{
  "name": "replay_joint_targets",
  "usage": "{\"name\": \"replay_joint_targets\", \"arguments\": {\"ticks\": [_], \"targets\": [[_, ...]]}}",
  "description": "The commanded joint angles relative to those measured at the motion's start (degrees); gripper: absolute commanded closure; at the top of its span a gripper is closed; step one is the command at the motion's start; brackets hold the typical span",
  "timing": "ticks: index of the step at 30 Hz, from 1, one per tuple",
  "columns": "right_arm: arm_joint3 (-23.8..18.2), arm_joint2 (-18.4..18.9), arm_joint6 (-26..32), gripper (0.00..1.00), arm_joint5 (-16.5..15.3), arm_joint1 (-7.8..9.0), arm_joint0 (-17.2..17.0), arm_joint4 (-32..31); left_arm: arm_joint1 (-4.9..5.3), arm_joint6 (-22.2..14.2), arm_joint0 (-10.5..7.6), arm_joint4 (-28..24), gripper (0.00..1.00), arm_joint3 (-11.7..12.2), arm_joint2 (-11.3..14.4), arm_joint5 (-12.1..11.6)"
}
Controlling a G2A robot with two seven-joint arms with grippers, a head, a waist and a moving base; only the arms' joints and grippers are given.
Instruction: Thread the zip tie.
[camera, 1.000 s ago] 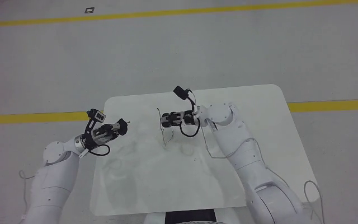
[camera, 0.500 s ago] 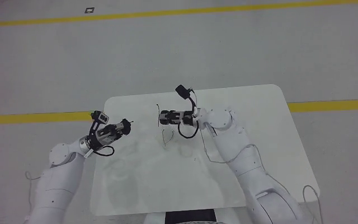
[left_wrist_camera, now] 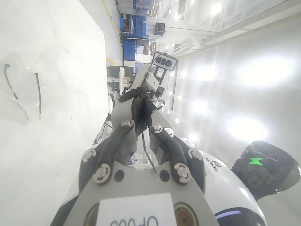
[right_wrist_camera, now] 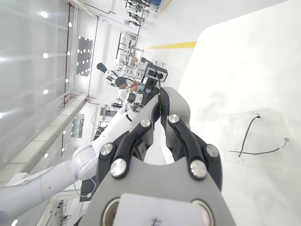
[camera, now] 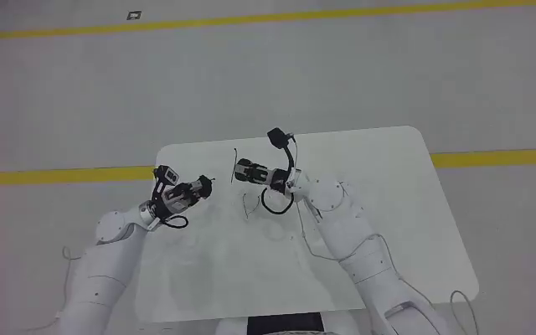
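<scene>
Black zip tie (camera: 234,157) sits pinched in the closed right gripper (camera: 238,171) near the counter's (camera: 377,218) far edge. The left gripper (camera: 206,184), toward the far-left corner, is clamped on a second tie (left_wrist_camera: 147,152). Two spare ties (left_wrist_camera: 38,95) lie on a clear sheet (right_wrist_camera: 270,118) nearby.

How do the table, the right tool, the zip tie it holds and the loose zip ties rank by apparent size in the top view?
1. table
2. right tool
3. held zip tie and loose zip ties: similar length; the held one is likely nearer the camera, so unranked.
</scene>
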Motion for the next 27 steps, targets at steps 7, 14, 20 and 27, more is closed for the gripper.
{"name": "replay_joint_targets", "arguments": {"ticks": [7,14,20,27], "targets": [[-0.68,-0.26,-1.69,1.00,-0.10,0.11,-0.47,-0.91,-0.07,1.61,0.42,-0.07,1.00,-0.63,0.29,0.54],[-4.29,-2.50,-11.25,1.00,-1.47,0.73,-3.18,-8.98,-0.26,3.23,1.51,0.04,1.00,-2.54,1.60,0.00],[-5.05,-4.12,-15.95,1.00,-2.35,1.07,-4.64,-11.44,-0.72,5.64,1.39,1.14,1.00,-3.12,2.85,0.00],[-5.03,-4.44,-16.28,1.00,-2.54,1.31,-4.57,-11.86,-0.95,6.16,1.21,1.71,1.00,-3.56,2.96,0.00]]}}
